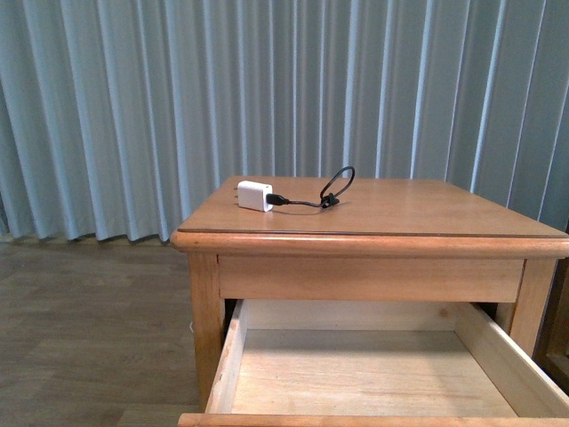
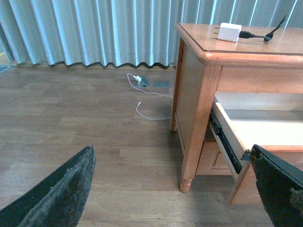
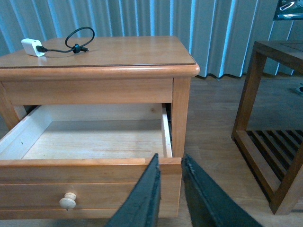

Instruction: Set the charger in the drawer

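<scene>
Only the right wrist view shows the drawer's [image 3: 90,177] knob [image 3: 67,201], with the right gripper [image 3: 170,189] nearly closed and empty. The left gripper [image 2: 175,189] is spread wide over floor. Farther back, the charger [image 1: 254,195] lies on the tabletop [image 1: 400,209].

The left end effector [image 2: 175,189] has its fingers spread wide apart, while the right end effector [image 3: 169,189] is nearly closed, holding nothing.

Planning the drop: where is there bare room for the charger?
The open drawer is bare wall to wall. On the nightstand top, everything right of the charger and its cable loop is free; only the front-left part is taken.
</scene>
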